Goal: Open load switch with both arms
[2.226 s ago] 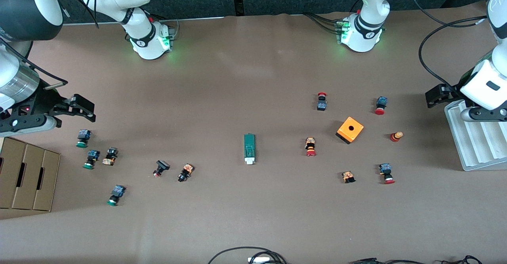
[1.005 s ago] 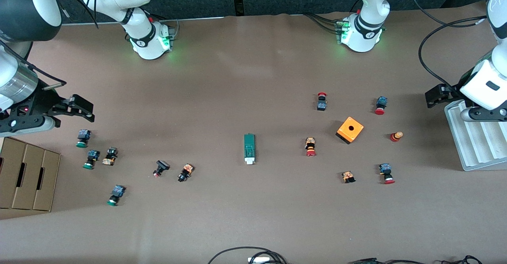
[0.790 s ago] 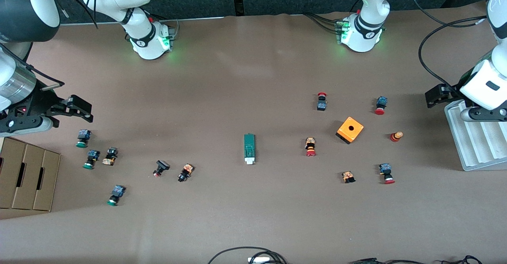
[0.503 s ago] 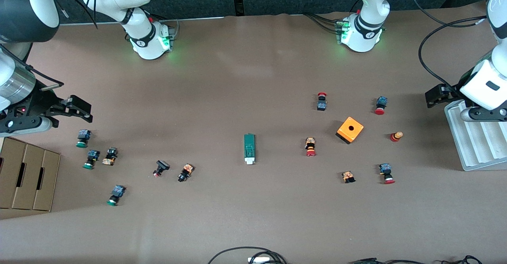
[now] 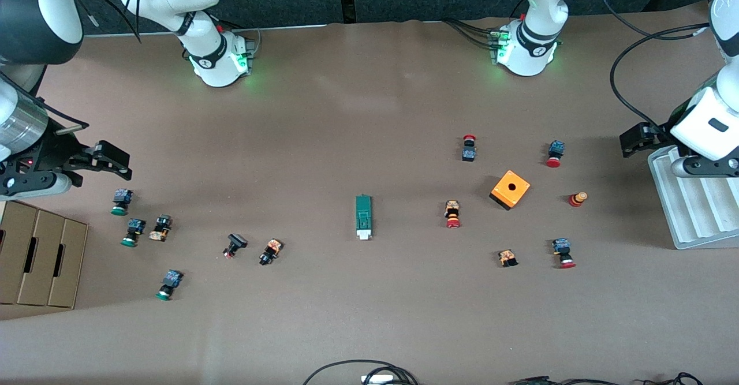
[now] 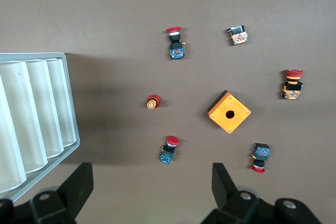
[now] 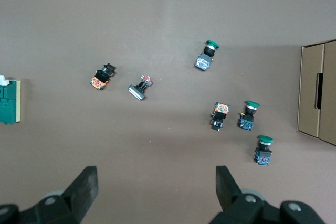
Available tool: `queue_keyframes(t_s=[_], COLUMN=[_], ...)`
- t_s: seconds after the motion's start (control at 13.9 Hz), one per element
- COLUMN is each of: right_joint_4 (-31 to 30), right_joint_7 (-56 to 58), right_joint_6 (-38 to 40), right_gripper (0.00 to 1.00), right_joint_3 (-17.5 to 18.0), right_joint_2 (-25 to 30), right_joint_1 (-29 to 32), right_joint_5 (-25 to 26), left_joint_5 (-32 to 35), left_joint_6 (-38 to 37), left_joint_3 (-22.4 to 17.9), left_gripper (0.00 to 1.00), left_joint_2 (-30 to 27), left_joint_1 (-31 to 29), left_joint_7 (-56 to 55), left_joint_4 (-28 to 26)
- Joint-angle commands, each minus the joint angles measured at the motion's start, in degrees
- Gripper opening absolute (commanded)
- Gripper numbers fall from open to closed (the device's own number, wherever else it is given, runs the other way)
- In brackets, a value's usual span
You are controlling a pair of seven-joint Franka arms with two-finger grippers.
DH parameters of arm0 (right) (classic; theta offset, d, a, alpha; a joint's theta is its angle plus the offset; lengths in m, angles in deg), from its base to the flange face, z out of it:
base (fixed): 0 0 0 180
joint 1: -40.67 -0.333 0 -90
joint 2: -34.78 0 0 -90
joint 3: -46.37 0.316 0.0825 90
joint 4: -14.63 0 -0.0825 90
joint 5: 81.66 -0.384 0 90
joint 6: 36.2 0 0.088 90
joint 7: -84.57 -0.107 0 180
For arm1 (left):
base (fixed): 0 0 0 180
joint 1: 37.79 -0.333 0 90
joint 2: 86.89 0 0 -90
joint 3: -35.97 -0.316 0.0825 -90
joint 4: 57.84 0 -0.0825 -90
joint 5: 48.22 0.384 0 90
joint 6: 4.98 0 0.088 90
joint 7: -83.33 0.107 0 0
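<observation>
- Load switch: dark green block lying flat near the middle of the table, white end toward the front camera; nothing touches it.
- Right gripper: up in the air at the right arm's end of the table, over bare table just beside the green-capped push buttons; jaws spread wide, holding nothing.
- Left gripper: up in the air at the left arm's end of the table, at the corner of the white ribbed tray; jaws spread wide and empty in the left wrist view.
- Orange cube: among the red-capped push buttons, between load switch and tray.
- Cardboard box: at the right arm's end.
</observation>
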Motion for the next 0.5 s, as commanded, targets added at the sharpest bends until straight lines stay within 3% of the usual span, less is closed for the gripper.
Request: queue_keyframes(t_s=[0.0,0.43], right_joint_4=[1.06,1.06], right_joint_7=[0.21,0.21], right_joint_6=[1.01,2.51], right_gripper=[1.0,1.0], right_joint_3=[0.07,0.07], right_joint_2=[-1.37,-3.3], right_joint_1=[0.53,1.07], right_joint_5=[0.11,0.03], left_joint_5=[0.75,0.66], left_joint_6=[-1.05,-1.05], left_joint_3=[0.88,0.88], left_gripper=[1.0,1.0], left_joint_2=[0.38,0.38], left_joint_1=[-0.75,-0.75], left_joint_7=[-0.76,-0.76], left_joint_4=[1.04,1.04])
